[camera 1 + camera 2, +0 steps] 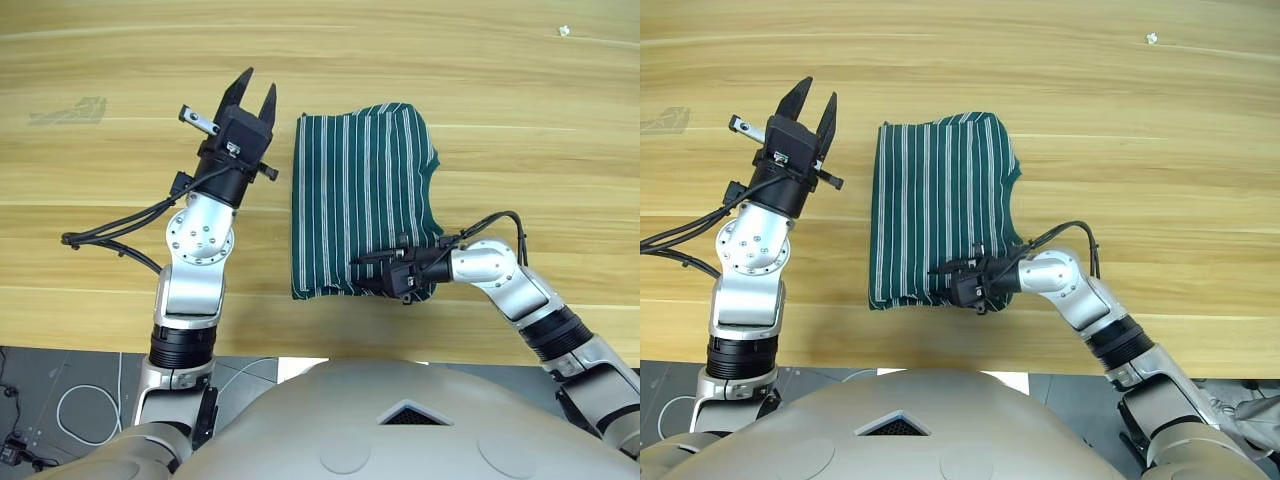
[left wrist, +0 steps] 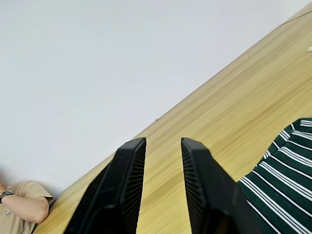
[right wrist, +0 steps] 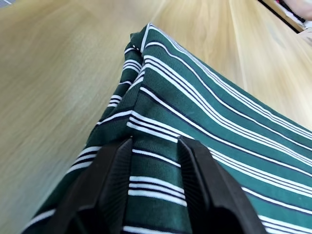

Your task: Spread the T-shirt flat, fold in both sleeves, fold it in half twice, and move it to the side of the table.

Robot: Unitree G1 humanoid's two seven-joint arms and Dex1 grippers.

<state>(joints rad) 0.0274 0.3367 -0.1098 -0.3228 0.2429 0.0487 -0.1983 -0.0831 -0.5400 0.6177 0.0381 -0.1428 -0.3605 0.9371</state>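
Note:
The dark green T-shirt (image 1: 365,190) with white stripes lies folded into a compact rectangle at the middle of the wooden table (image 1: 500,80), its collar side toward the right. My right gripper (image 1: 372,272) lies low at the shirt's near edge, pointing left. In the right wrist view its fingers (image 3: 117,165) are part open over the T-shirt (image 3: 195,112), not yet gripping the striped cloth. My left gripper (image 1: 258,82) is raised just left of the shirt's far corner, open with nothing held. The left wrist view has the left gripper (image 2: 163,144) and the T-shirt (image 2: 282,170) off to one side.
A small white scrap (image 1: 565,31) lies at the far right of the table. A faint grey mark (image 1: 70,110) sits at the far left. Black cables (image 1: 100,235) loop out left of my left arm. The table's near edge (image 1: 300,350) runs just below the shirt.

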